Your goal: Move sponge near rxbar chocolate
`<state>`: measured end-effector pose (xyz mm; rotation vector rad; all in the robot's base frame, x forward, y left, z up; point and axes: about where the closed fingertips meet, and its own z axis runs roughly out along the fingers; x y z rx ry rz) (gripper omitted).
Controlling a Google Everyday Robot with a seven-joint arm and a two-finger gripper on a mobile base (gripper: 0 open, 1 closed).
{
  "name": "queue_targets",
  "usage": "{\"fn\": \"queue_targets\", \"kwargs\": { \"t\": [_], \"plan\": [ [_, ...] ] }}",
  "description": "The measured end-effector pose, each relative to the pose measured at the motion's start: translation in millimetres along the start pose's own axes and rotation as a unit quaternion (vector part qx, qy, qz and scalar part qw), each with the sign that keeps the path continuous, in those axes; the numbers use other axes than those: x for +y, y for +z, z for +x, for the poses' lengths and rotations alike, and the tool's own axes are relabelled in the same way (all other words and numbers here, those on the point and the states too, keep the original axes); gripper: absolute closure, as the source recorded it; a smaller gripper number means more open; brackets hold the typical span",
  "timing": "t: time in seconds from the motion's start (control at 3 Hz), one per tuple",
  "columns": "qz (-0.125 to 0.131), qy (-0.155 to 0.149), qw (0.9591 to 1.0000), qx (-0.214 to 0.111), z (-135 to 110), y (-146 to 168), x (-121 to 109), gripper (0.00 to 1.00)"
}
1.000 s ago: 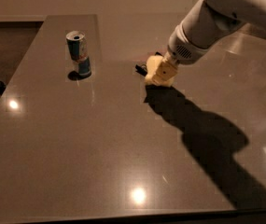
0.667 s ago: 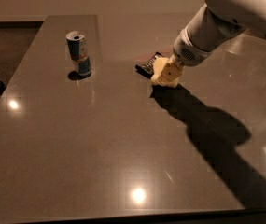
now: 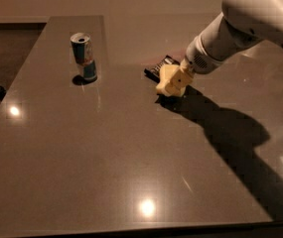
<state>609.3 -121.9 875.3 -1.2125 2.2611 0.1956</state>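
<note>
My gripper (image 3: 172, 82) hangs low over the table's middle right, on the white arm that comes in from the upper right. Its cream-yellow finger with a dark hole (image 3: 180, 78) is open by the pale yellow sponge (image 3: 163, 83), which shows as a small lump on the finger's left side, just above or on the table. The rxbar chocolate (image 3: 158, 66), a flat black bar, lies on the table right behind the sponge, almost touching it. Part of the bar is hidden by the gripper.
A blue and silver drink can (image 3: 84, 56) stands upright at the back left of the grey table (image 3: 106, 157). The arm (image 3: 240, 24) casts a broad shadow to the right front. The table's left edge drops to a dark floor.
The gripper has shifted a little to the right, and more of the black bar shows behind it. The can has not moved.
</note>
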Motion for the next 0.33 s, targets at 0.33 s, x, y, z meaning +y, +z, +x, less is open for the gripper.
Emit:
{"fn": "queue_targets", "kwargs": {
  "t": [0.33],
  "plan": [
    [-0.001, 0.0, 1.0, -0.002, -0.4, 0.4, 0.5, 0.0]
  ]
}}
